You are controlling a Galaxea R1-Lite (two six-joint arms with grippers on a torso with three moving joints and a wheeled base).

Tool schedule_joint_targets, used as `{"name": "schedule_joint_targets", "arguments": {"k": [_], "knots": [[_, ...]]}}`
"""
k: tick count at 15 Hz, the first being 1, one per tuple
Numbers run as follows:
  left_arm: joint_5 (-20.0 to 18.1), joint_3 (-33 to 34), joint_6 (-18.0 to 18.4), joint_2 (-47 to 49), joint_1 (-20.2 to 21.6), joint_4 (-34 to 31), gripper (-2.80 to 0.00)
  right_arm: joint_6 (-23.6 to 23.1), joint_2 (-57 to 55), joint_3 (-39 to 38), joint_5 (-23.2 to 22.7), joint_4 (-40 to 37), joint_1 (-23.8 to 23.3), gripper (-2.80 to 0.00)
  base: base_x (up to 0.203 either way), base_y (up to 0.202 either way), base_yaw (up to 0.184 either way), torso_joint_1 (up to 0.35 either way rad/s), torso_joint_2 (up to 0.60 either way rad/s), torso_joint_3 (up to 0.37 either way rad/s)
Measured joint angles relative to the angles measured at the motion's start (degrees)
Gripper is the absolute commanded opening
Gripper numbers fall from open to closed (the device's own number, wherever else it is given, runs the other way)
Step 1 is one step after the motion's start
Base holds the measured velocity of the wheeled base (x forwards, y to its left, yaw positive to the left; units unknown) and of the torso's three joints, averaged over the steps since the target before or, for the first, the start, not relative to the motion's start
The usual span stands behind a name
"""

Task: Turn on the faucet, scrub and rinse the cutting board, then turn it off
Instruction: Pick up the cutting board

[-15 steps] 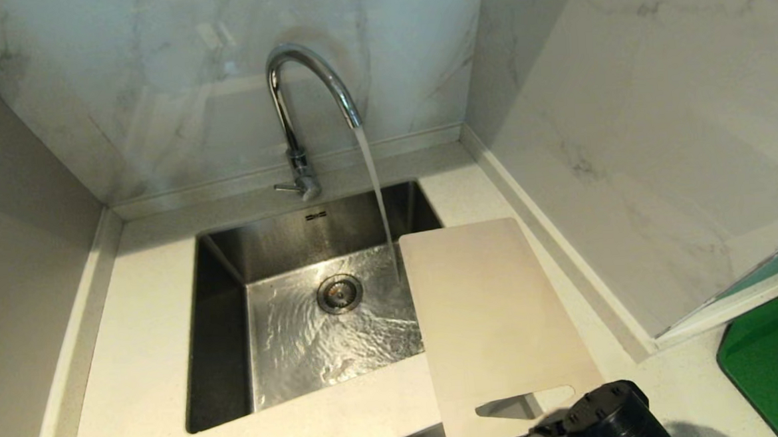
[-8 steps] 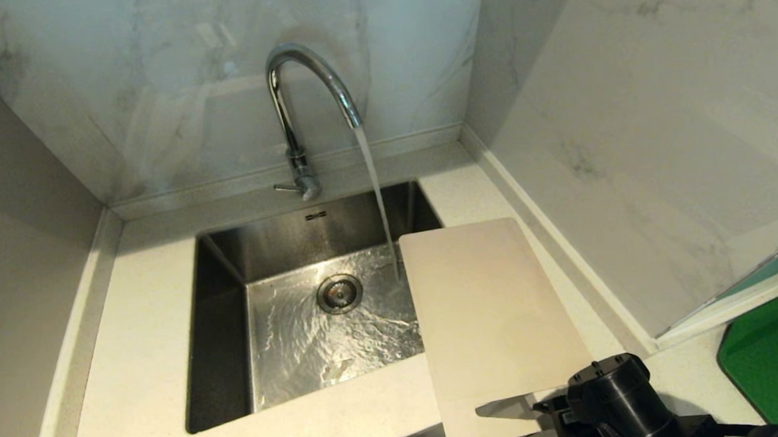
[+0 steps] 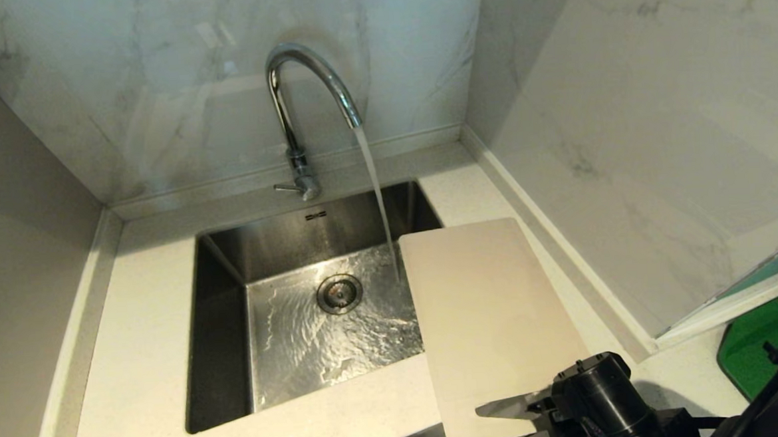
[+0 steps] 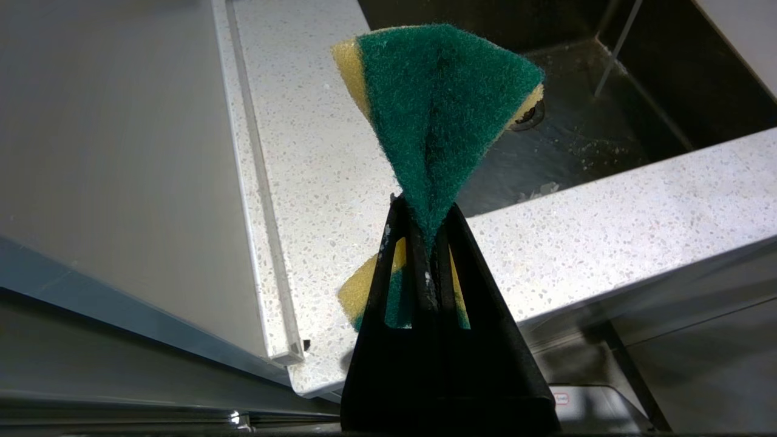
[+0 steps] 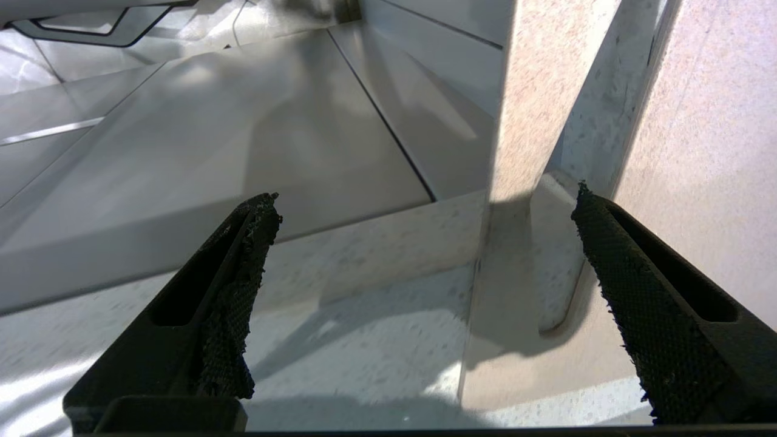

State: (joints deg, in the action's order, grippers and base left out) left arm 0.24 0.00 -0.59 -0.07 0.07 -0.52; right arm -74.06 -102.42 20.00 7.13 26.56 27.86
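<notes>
The chrome faucet (image 3: 303, 103) stands behind the sink, and water (image 3: 375, 186) runs from its spout; its lever (image 3: 291, 187) points left. The cream cutting board (image 3: 487, 320) lies flat on the counter right of the sink, with one long edge over the basin. My right arm's black wrist (image 3: 595, 397) hovers over the board's handle end. In the right wrist view my right gripper (image 5: 425, 194) is open, with the board's (image 5: 698, 152) handle slot (image 5: 564, 273) between its fingers. My left gripper (image 4: 425, 209), outside the head view, is shut on a green-and-yellow sponge (image 4: 437, 103).
The steel sink (image 3: 221, 320) holds rippling water around its drain (image 3: 339, 293). A marble wall panel (image 3: 624, 133) closes the right side next to the board. A green mat (image 3: 762, 345) lies at the far right. Speckled counter (image 3: 135, 338) spreads left of the sink.
My right arm has come in from the lower right and now covers most of the board's handle slot. The board, the faucet and the left gripper have not moved.
</notes>
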Motion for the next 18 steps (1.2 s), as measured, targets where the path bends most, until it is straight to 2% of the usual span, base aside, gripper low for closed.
{"name": "schedule_joint_targets", "arguments": {"k": [7, 18], "knots": [[0.01, 0.0, 0.0, 0.0, 0.0, 0.01, -2.8, 0.06, -7.04, 3.09, -1.97, 4.21, -4.01, 0.0, 0.0, 0.0, 0.0, 0.0, 0.0, 0.0], [0.0, 0.0, 0.0, 0.0, 0.04, 0.01, -2.8, -0.67, -15.03, 4.17, -1.68, 6.39, -2.74, 0.0, 0.0, 0.0, 0.0, 0.0, 0.0, 0.0]]}}
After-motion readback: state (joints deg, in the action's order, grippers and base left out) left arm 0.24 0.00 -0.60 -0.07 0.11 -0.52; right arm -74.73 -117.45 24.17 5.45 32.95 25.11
